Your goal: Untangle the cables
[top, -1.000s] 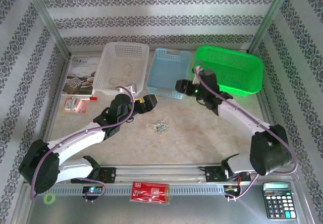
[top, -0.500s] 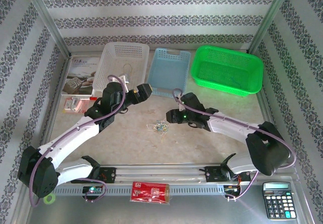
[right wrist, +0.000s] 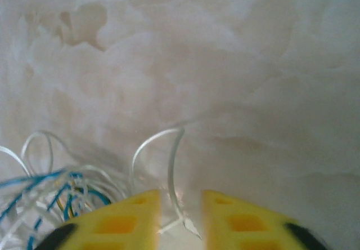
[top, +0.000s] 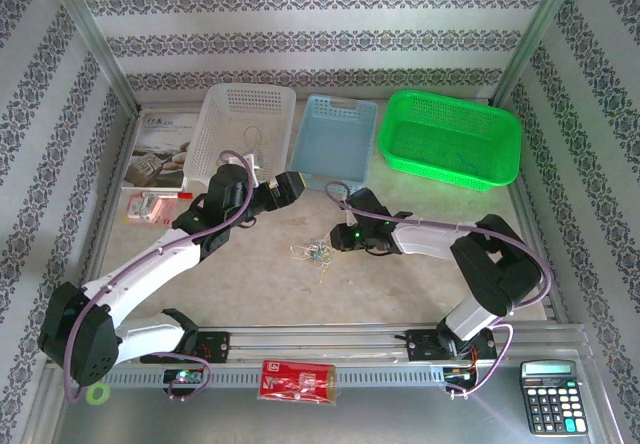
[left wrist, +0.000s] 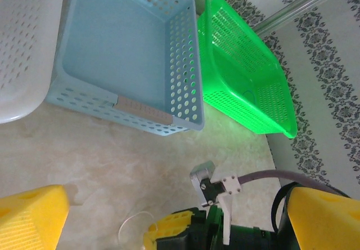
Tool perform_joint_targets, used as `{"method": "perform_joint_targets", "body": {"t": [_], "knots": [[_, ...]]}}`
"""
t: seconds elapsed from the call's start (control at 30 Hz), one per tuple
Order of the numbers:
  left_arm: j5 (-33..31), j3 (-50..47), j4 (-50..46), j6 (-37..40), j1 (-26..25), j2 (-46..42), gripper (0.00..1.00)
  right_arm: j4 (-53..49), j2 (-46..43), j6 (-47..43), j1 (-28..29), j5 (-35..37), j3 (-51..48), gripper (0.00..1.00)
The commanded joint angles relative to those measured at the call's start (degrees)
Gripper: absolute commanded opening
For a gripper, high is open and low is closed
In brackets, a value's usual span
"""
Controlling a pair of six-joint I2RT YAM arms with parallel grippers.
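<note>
Top external view: the pale marbled tabletop (top: 400, 284) takes the middle of the frame; along its upper edge stand a green basket (top: 450, 139) at upper right, a white basket (top: 225, 144) left of centre and a blue basket (top: 335, 144) between them; a booklet (top: 160, 149) lies at the left edge, its print too small to read; a calculator (top: 553, 396) sits at lower right and a red packet (top: 297, 380) at bottom centre, its white marks unreadable; the blue basket's side carries a pale label strip (left wrist: 143, 108), its writing too faint to read. The left gripper (top: 292, 186) hangs left of centre, jaws spread wide; the right gripper (top: 338, 241) sits just right of centre, jaws drawn close with a narrow gap; a white strand runs through that gap, though whether it is pinched I cannot tell. The cables (top: 317, 253) lie in a small tangle at frame centre, just left of the right gripper.
</note>
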Motion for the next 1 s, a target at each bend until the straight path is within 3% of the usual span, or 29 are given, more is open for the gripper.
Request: {"method": "perform_joint_targets", "body": {"t": [0.0, 0.07, 0.47, 0.77, 0.97], "knots": [[1.6, -1.1, 1.3, -1.0, 0.6, 0.6, 1.0, 0.9, 0.4, -1.6, 0.1, -1.3, 3.1, 0.08], [2.2, -1.2, 1.4, -0.8, 0.6, 1.1, 1.0, -0.2, -1.2, -1.9, -0.4, -1.5, 3.9, 0.0], [2.8, -4.4, 3.3, -0.4, 0.6, 3.8, 1.0, 6.5, -21.8, -1.6, -1.2, -2.1, -0.5, 0.0], [5.7, -5.4, 6.8, -0.1, 0.6, 7.0, 0.99, 10.2, -21.9, -1.5, -2.3, -4.0, -3.6, 0.0], [9.0, -6.8, 10.3, -0.9, 0.6, 8.8, 0.88, 10.8, -20.3, -0.9, -2.7, -4.2, -4.7, 0.0]]}}
